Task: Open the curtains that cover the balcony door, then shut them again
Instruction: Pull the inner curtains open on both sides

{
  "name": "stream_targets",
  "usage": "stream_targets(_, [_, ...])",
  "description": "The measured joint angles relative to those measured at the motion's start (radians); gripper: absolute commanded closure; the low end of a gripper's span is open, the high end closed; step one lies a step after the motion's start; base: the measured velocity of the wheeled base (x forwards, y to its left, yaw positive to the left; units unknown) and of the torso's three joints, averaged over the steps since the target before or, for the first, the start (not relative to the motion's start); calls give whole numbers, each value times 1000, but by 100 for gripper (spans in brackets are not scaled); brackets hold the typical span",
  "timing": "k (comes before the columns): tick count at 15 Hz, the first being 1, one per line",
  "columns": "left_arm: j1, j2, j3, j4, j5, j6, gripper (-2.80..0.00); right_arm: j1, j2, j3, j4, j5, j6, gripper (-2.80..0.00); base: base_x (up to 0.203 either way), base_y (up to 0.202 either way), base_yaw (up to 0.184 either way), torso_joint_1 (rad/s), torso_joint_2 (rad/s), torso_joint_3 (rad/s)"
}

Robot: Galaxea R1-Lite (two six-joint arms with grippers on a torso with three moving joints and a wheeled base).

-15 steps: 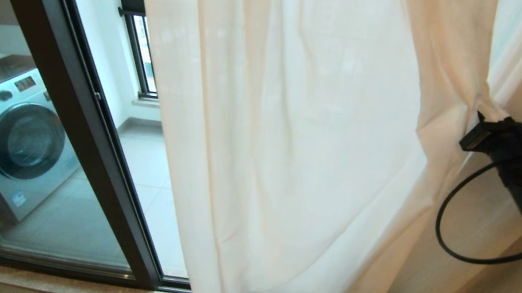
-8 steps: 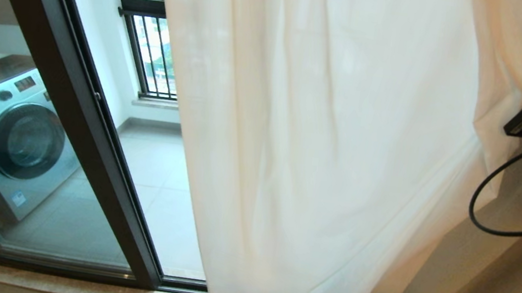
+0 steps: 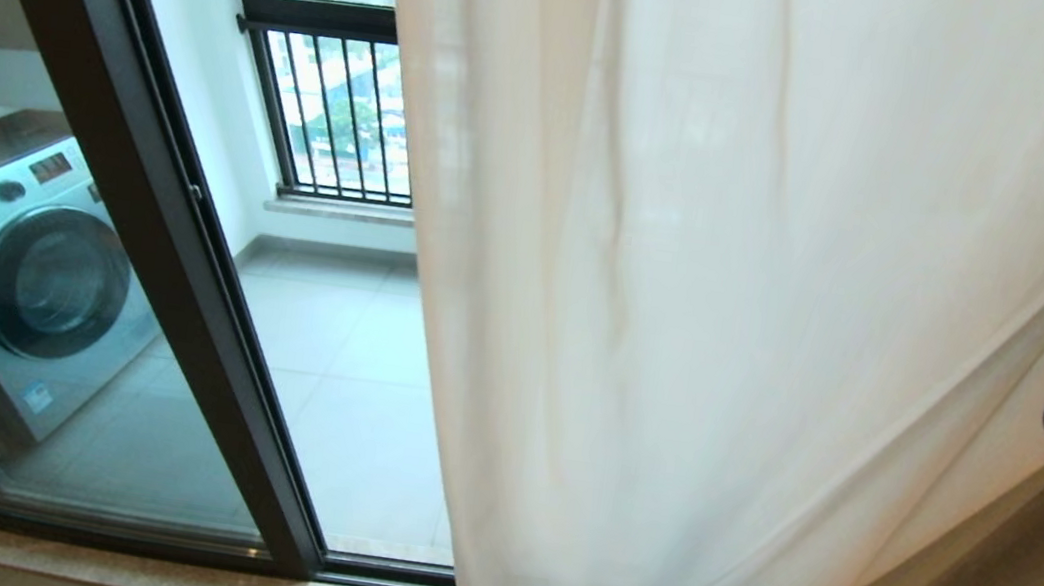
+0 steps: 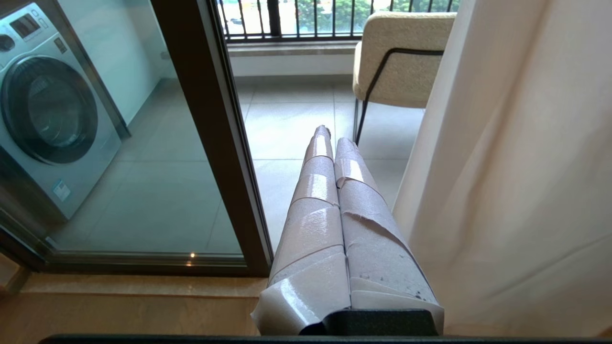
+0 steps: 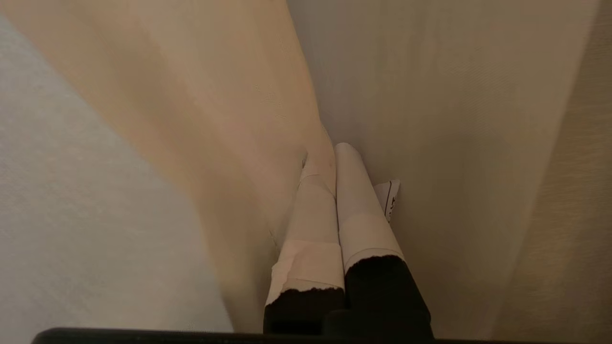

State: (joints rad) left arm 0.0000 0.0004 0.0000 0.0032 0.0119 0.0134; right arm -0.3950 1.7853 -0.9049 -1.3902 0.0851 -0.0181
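- Sheer white fabric: the curtains (image 3: 731, 311) hang over the right of the balcony door (image 3: 123, 180), whose left stands bare. I judge them light, soft and slippery; I'd take a gathered fold near the free edge.
- My right gripper (image 5: 334, 157) is clenched, with curtain fabric pinched between its taped fingers.
- My left gripper (image 4: 330, 138) is parked, clenched on nothing.

The sheer white fabric curtain (image 3: 731, 311) looks matt and finely woven, light passing through it. The balcony door's dark metal frame (image 3: 143, 183) is smooth with a dull sheen, its glass panel (image 3: 11, 266) glossy. The left gripper's tape-wrapped fingers (image 4: 315, 215) look papery, creased, partly shiny. The pale balcony floor tiles (image 3: 349, 381) look smooth.
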Motion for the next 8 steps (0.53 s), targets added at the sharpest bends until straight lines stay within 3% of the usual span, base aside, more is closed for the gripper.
stream_targets(8, [0, 0, 0, 0, 0, 0, 0, -245, 61, -141, 43, 54, 47, 0, 0, 0, 0, 0, 0, 0])
